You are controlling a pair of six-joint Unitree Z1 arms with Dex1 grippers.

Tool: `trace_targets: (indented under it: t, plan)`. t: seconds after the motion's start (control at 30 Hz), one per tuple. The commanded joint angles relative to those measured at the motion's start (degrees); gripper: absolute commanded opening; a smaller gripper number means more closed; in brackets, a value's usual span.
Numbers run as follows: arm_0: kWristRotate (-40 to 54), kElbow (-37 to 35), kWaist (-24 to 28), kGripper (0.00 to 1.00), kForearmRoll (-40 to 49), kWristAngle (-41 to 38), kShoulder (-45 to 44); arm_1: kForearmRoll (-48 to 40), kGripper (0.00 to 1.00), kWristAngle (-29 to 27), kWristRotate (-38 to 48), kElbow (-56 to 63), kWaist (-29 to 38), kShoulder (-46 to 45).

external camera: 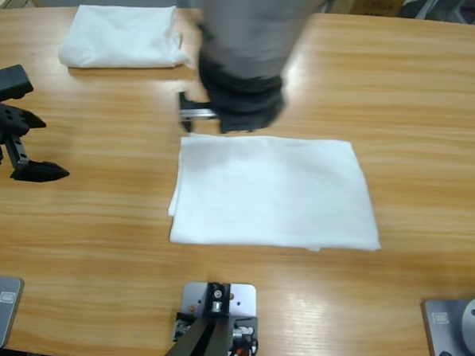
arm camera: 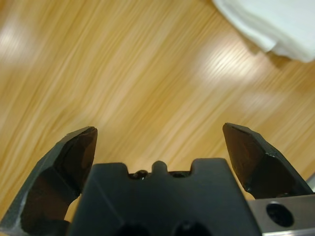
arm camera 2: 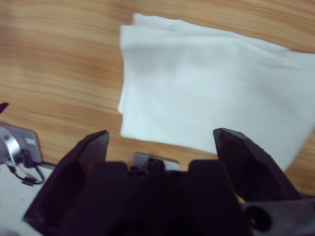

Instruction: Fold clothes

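black jaws of right gripper (arm camera 2: 160,142) spread wide in the right wrist view, nothing between them. hovers over the far edge of the folded shirt (external camera: 275,192), looking down along it; not touching the cloth. arm descends from the top middle of the high view, blurred.

left gripper (arm camera: 160,135) likewise released, jaws apart, empty. parked at the left edge of the high view (external camera: 39,167), over bare table (external camera: 100,219), well apart from the folded shirt. only a corner of white cloth (arm camera: 268,19) seen at the top of the left wrist view; likely the folded shirt.

folded shirt lies flat at mid-table as a white rectangle, layered edges showing along its left side. second bundle (external camera: 121,35) sits at the far left of the table, near the top edge, apart from both grippers.

step in hand, by judgement: one fold set down, right gripper either clear of the cloth or lining up for another pinch; cannot tell which.

next move, if a further fold is wanted: lower the right jaws onto the far edge, close on all layers together, carry the edge across evenly, avoid dragging the lower layers. otherwise: slide the rectangle beside the second bundle.
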Motion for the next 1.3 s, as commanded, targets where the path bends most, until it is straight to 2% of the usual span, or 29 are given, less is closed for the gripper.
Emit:
trace_targets:
  t: [0.03,0.07,0.1,0.17,0.2,0.33,0.37,0.4,0.43,0.47,0.53,0.63,0.77,1.03,1.3]
  plan:
    - [-10.4,-3.1,-11.1,0.915,-2.5,0.3,5.5,-6.0,0.821,-2.9,-3.8,25.4,-5.6,-14.5]
    - [-11.3,-4.4,-12.0,0.924,-2.5,0.3,5.9,-9.2,0.820,-1.8,-3.8,30.3,-7.5,-18.0]
    - [-12.5,-6.1,-13.4,0.927,-2.6,0.4,6.9,-11.9,0.737,-0.5,-4.1,34.5,-9.3,-20.9]
    - [-14.0,-9.6,-17.6,0.899,-2.5,1.2,10.5,-20.7,0.034,2.3,-5.9,46.2,-14.7,-28.5]
    - [-17.8,-11.6,-20.5,0.850,-2.5,2.1,12.7,-23.8,0.000,3.5,-7.0,50.2,-16.9,-30.9]
    - [-32.9,-14.3,-26.0,0.819,-2.5,2.4,17.9,-30.7,0.000,6.6,-10.0,59.8,-23.3,-35.5]
    - [-35.1,-14.3,-26.8,0.702,-2.5,1.6,18.9,-32.1,0.000,8.0,-11.3,61.3,-24.0,-35.8]
    - [-35.9,-14.3,-27.6,0.512,-2.5,0.2,19.7,-33.9,0.000,9.7,-12.6,62.6,-24.1,-36.0]
    - [-36.9,-14.4,-28.3,0.163,-2.6,-1.6,20.4,-35.9,0.000,12.0,-13.7,63.9,-24.5,-35.7]
    - [-37.4,-14.5,-29.2,0.000,-2.7,-2.8,21.1,-37.9,0.000,13.8,-14.8,65.1,-24.7,-35.1]
    - [-37.6,-14.3,-31.3,0.000,-3.7,-3.0,23.1,-43.8,0.000,17.2,-16.0,68.5,-25.6,-34.1]
    - [-43.2,-14.2,-33.1,0.000,-6.6,-2.6,26.4,-51.5,0.000,20.4,-17.2,72.9,-26.9,-32.7]
    - [-49.6,-16.8,-34.9,0.000,-8.9,-0.6,30.2,-57.1,0.000,23.2,-18.7,75.7,-29.4,-30.7]
    - [-54.6,-15.6,-35.1,0.000,-9.6,0.7,33.2,-64.4,0.000,25.4,-19.7,75.7,-29.9,-22.8]
    - [-55.8,-15.0,-35.4,0.000,-9.7,0.5,34.2,-65.4,0.000,25.2,-22.2,75.9,-34.0,-17.6]
